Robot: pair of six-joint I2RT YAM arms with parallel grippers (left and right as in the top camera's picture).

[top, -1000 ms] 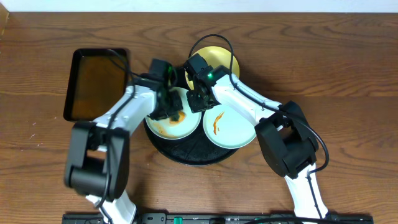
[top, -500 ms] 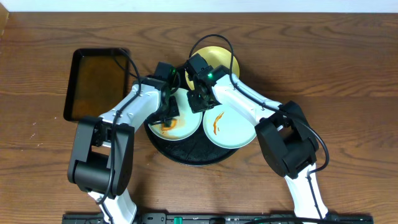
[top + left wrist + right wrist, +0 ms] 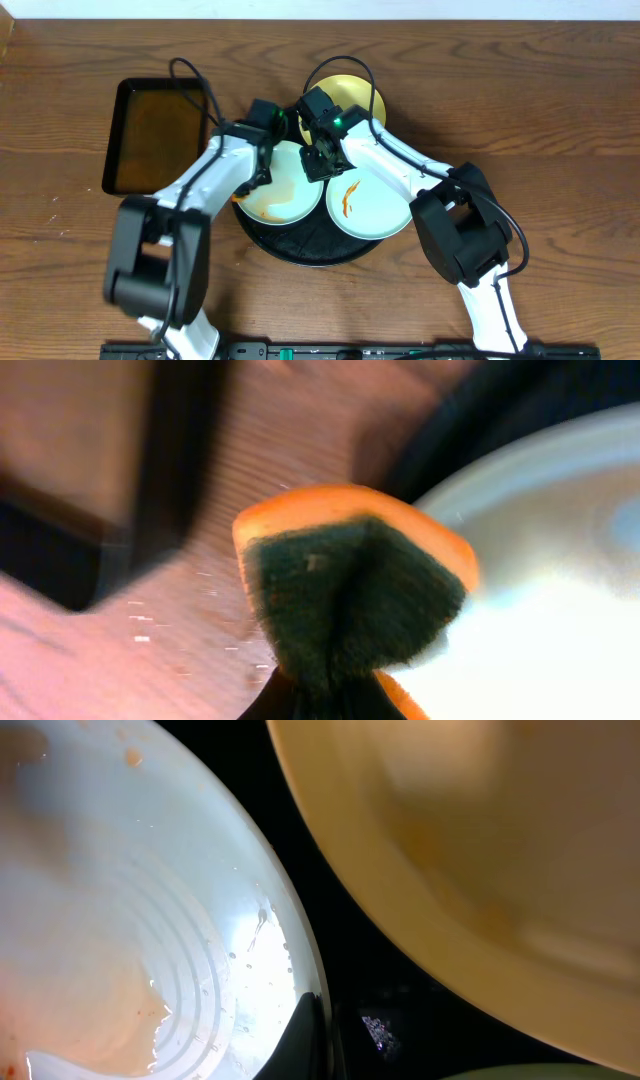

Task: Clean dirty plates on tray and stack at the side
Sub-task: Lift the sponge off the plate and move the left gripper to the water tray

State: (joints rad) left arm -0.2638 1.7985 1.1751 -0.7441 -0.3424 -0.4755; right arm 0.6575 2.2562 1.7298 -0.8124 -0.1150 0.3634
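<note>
3 plates on round black tray (image 3: pixel 300 248), mid-table. Left blue plate (image 3: pixel 290 195): orange-brown smears along near-left part. Right blue plate (image 3: pixel 372 208): orange streak near its centre. Yellow plate (image 3: pixel 358 98) at far side, partly under the arms. Right gripper (image 3: pixel 318 160) closed tight on far-right rim of left blue plate. Left gripper (image 3: pixel 262 172) clamped on a sponge (image 3: pixel 350 600), orange with dark green scrub face, at that plate's left edge; contact with the plate cannot be told. Rectangular tray (image 3: pixel 155 135) of brownish liquid left of it, on wooden table (image 3: pixel 560 110).
</note>
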